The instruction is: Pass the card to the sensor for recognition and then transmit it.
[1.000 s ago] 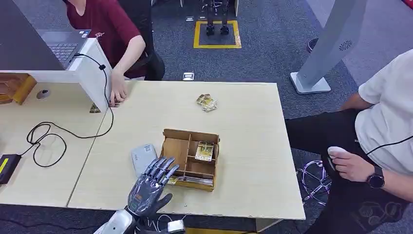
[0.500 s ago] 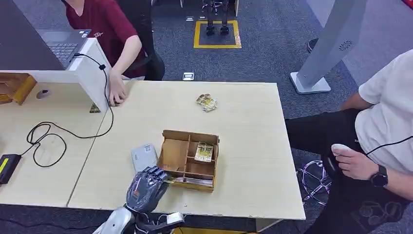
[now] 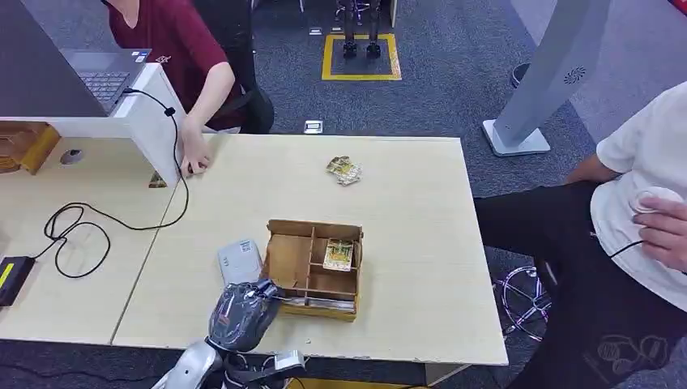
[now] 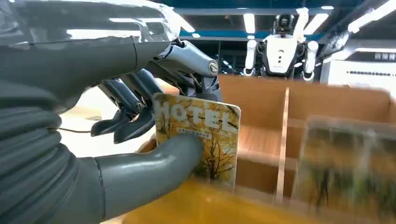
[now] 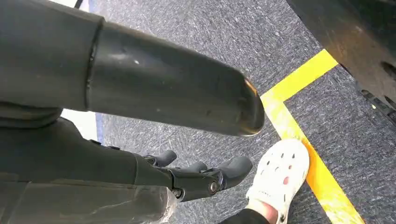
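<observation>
At lower centre of the head view, the left robot hand (image 3: pixel 241 312) pinches the card (image 4: pixel 198 137) upright at the box (image 3: pixel 314 267), seemingly to lift it toward the sensor (image 3: pixel 240 260) just beside; the right robot hand (image 5: pixel 205 179) hangs loosely curled, grasping nothing.

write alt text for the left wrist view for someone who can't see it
The left robot hand pinches a yellow card printed HOTEL between its thick grey thumb and darker fingers, at the edge of a wooden divided box. A blurred card stands in a nearby compartment, and a white humanoid robot stands in the background.
</observation>
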